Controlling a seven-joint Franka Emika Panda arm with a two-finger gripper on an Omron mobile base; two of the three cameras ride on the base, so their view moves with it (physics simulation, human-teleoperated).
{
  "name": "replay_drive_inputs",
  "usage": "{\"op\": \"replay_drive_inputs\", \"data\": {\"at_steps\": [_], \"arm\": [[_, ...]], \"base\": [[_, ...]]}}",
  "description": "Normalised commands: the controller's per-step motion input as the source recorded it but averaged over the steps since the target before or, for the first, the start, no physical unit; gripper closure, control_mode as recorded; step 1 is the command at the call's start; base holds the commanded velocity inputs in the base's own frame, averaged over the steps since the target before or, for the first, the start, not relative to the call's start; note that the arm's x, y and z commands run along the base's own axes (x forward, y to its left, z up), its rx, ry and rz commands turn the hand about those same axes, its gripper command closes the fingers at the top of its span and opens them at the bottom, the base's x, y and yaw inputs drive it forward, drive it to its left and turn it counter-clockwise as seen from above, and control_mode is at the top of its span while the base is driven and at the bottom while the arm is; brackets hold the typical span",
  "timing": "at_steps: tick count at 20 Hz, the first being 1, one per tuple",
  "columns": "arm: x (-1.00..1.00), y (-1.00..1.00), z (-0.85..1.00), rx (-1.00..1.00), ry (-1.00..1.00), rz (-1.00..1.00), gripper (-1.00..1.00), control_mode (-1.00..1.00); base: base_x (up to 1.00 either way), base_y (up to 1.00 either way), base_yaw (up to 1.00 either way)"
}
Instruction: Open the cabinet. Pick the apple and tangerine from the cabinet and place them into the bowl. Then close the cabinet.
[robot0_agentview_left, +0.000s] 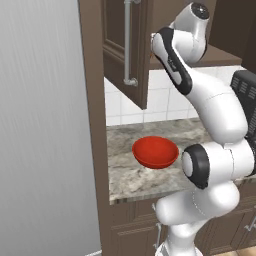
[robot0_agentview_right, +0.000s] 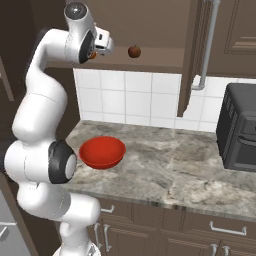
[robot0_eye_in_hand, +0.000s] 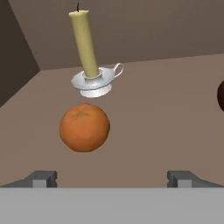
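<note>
Wide-open hand (robot0_eye_in_hand: 112, 177) short of tangerine (robot0_eye_in_hand: 84, 127), candle (robot0_eye_in_hand: 84, 41) behind, apple (robot0_eye_in_hand: 221, 96) cropped at frame edge.

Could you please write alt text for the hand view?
A tangerine sits on the cabinet shelf just ahead of the open claw, left of its centre. Behind it stands a candle in a white holder; the apple peeks in at the right edge.

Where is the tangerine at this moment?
In the hand view, the tangerine lies on the cabinet floor, left of centre, just in front of a candle in its white holder.
</note>
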Motion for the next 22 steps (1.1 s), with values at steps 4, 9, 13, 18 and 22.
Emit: {"op": "replay_drive_inputs", "data": {"at_steps": [4, 9, 13, 18, 22], "arm": [[0.71, 0.26, -0.02, 0.03, 0.01, 0.00, -1.00, -1.00], [0.57, 0.23, 0.00, 0.01, 0.03, 0.00, -1.00, -1.00], [0.04, 0.00, 0.00, 0.00, 0.01, 0.00, -1.00, -1.00], [0.00, 0.00, -0.01, 0.04, 0.00, 0.00, -1.00, -1.00], [0.00, 0.00, -0.09, 0.07, 0.00, 0.00, -1.00, -1.00]], "base": [[0.00, 0.00, 0.00], [0.00, 0.00, 0.00], [0.00, 0.00, 0.00], [0.00, 0.00, 0.00], [0.00, 0.00, 0.00]]}}
